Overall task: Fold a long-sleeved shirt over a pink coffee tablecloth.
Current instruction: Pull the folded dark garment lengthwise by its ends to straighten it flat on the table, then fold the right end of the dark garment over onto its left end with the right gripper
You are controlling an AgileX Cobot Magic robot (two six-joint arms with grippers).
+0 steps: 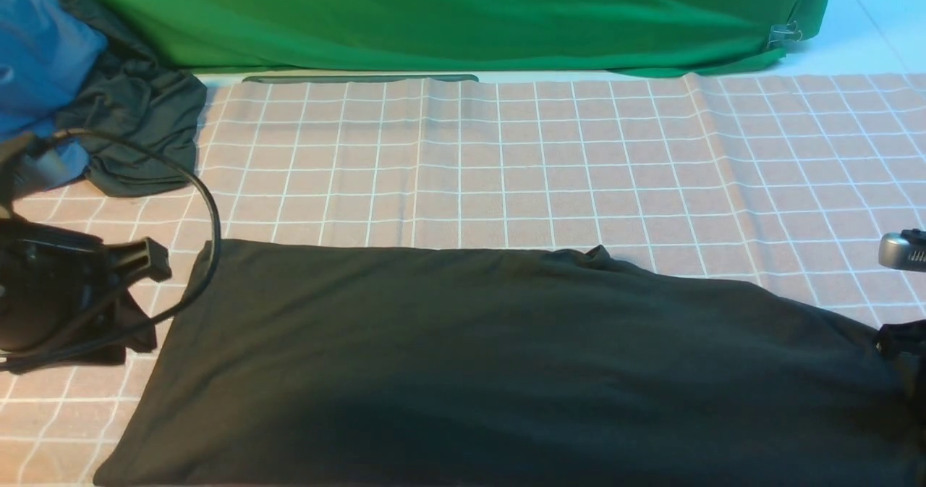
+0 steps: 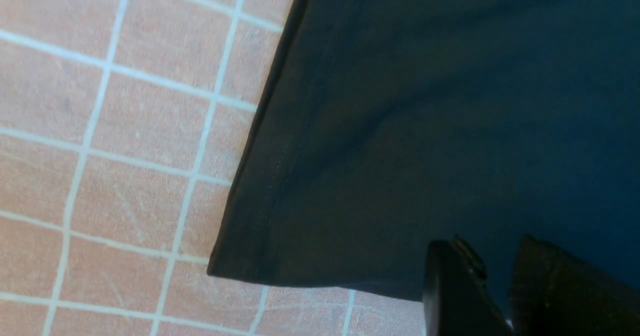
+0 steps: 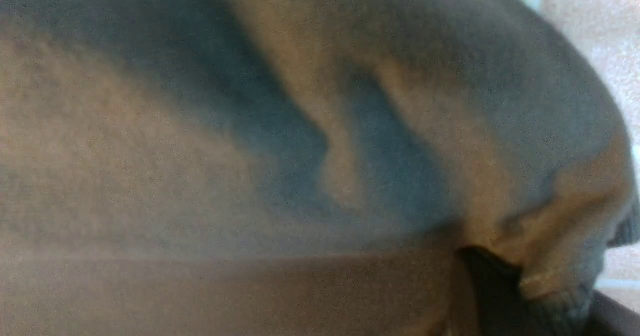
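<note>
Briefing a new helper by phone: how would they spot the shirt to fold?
Find the pink tablecloth with its white grid, in front of the green cloth. The long-sleeved shirt is the black shape spread flat along its near edge. The other dark garment is smaller, bunched with blue cloth at the far left.

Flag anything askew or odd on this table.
The long-sleeved shirt lies askew: its far edge slants across the grid of the pink coffee tablecloth, a small pucker pokes up along that edge, and its right end is bunched.
</note>
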